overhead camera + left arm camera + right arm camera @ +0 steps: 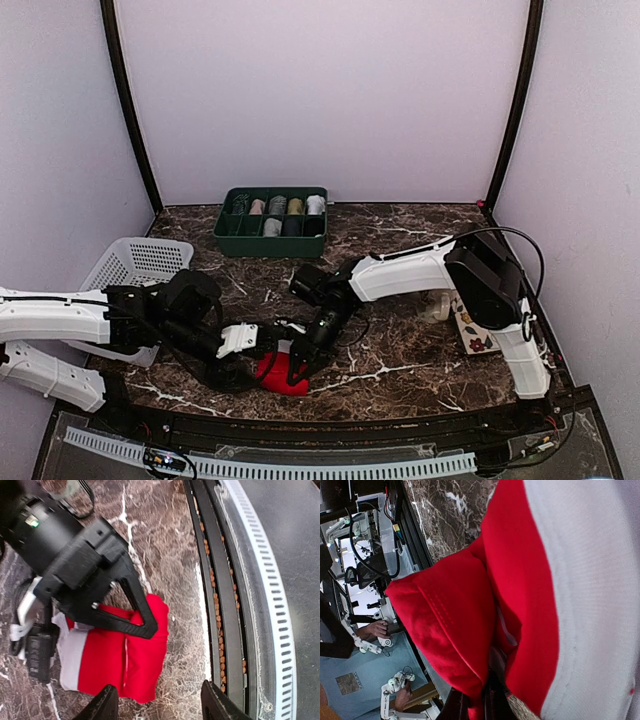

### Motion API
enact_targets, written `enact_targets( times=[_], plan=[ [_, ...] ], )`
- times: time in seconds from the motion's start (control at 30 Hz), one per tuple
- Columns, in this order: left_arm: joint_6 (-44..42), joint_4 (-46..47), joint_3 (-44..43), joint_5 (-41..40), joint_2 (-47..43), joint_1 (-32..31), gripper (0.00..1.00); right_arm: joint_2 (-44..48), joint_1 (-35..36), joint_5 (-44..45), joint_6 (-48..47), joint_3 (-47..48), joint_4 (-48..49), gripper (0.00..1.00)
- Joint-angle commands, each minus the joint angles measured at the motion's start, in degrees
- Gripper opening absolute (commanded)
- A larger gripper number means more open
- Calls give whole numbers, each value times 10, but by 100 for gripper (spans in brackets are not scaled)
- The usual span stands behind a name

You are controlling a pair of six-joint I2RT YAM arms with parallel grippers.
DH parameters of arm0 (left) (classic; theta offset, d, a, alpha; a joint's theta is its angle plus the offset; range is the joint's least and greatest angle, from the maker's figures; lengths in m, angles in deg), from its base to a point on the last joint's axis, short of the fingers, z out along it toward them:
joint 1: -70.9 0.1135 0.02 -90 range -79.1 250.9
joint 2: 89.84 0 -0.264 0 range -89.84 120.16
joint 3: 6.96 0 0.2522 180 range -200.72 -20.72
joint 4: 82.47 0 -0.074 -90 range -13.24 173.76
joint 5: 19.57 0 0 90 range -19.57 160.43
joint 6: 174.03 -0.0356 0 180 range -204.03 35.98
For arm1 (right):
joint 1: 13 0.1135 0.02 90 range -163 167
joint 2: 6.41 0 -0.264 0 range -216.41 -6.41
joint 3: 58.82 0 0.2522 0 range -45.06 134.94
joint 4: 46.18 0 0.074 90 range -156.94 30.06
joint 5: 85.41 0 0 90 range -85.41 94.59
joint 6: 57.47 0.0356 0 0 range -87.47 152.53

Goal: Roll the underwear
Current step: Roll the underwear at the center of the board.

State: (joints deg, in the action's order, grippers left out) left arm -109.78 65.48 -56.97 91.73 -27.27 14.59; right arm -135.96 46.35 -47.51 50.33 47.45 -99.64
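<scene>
- right tool: clamped narrow on fold of bright red fabric boxer briefs with white waistband
- briefs bunched on dark marbled surface, directly under right tool, white band on its far side from left tool
- left tool: fingers spread, gripping nothing; briefs' red edge just ahead of it

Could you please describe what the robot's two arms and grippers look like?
The left arm and right arm both have white tubular links joined by bulky black joint housings. The left gripper and right gripper are black; the right one's finger is an open triangular frame. A thin black cable loops over the right arm.
</scene>
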Motion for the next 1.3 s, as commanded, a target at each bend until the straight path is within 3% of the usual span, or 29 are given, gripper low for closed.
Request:
enact_targets(
  times=[0.0, 0.17, 0.33, 0.5, 0.7, 0.83, 1.27],
  plan=[
    [-5, -14, -12, -34, 40, -20, 60, -27, -5, 33, 9, 8, -18, 0],
    [1, 5, -29, -41, 105, -27, 59, -25, -6, 35, 14, 0, -10, 0],
    [9, 5, -43, -59, 168, -30, 50, -20, -6, 37, 16, -5, -7, 0],
    [16, -6, -43, -45, 176, -30, 22, -8, -7, 42, 18, -18, -3, 0],
    [16, -28, -38, -32, 190, -29, 6, 56, -14, 40, 45, -69, 42, 20],
    [11, -40, -48, -17, 211, -29, 2, 85, -19, 44, 66, -79, 75, 27],
    [30, -51, -66, 12, 234, -18, 0, 67, -12, 57, 112, -57, 173, 27]
  ],
)
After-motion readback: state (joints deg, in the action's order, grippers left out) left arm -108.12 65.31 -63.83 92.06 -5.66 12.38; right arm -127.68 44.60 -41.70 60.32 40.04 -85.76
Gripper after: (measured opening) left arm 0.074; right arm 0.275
